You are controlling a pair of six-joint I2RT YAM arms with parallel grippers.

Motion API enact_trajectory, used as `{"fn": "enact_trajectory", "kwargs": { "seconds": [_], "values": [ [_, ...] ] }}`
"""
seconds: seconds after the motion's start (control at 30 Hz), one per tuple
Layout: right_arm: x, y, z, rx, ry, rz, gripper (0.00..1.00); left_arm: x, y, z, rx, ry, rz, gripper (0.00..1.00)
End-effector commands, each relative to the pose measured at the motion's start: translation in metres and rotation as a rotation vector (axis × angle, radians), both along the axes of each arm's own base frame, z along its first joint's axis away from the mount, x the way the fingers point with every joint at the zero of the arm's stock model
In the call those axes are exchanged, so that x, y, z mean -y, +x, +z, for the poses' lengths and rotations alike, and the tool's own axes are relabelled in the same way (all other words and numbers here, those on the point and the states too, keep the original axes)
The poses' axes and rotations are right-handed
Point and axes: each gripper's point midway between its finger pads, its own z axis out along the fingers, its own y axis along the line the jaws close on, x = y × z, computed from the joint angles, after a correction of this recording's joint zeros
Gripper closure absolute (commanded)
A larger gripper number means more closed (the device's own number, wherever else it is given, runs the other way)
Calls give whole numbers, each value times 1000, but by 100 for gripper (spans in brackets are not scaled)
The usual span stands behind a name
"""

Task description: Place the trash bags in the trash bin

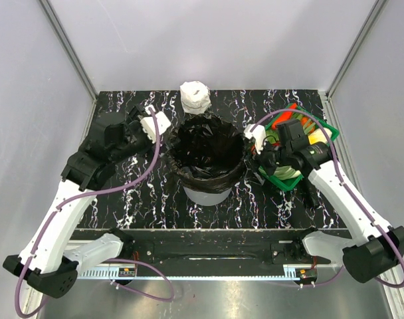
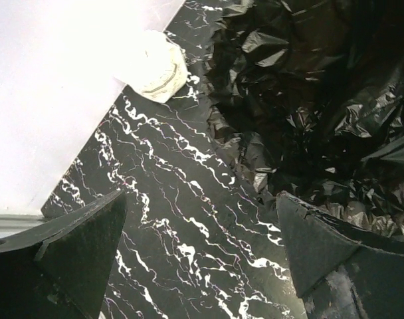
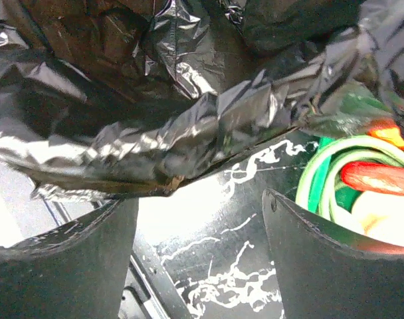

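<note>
Most work is judged done: the trash bag (image 1: 208,143) is seated inside the trash bin (image 1: 207,196), rim overlapped. Left hand (image 2: 202,219) and right hand (image 3: 199,226) are held open, empty.

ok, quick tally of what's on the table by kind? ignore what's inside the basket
Black trash bag: 1
Grey trash bin: 1
White wrapped roll: 1
Green basket: 1
Total: 4

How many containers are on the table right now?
2: the light-grey round plastic bin at centre, lined with black film, and the green rectangular basket right of it. None looks hidden.
</note>
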Motion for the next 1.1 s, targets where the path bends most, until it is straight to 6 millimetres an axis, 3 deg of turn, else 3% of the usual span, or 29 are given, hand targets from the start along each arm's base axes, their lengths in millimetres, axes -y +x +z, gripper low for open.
{"fn": "enact_trajectory", "kwargs": {
  "seconds": [0.0,0.2,0.27,0.5,0.73,0.93,1.07],
  "values": [
    [19,-5,44,131,-53,-33,18,-7,4,27,49,-124,60,1],
    [49,5,80,267,-114,-186,13,-29,19,36,50,-236,178,1],
    [60,10,86,305,-139,-247,4,-39,23,39,54,-281,226,1],
    [88,49,114,410,-173,-520,0,-76,40,49,96,-399,419,1],
    [99,86,147,464,-69,-704,0,-108,53,46,131,-447,545,1],
    [100,108,158,514,40,-762,0,-122,67,30,165,-482,569,1],
    [100,122,152,516,61,-787,0,-133,75,19,173,-508,600,1]
  ]
}}
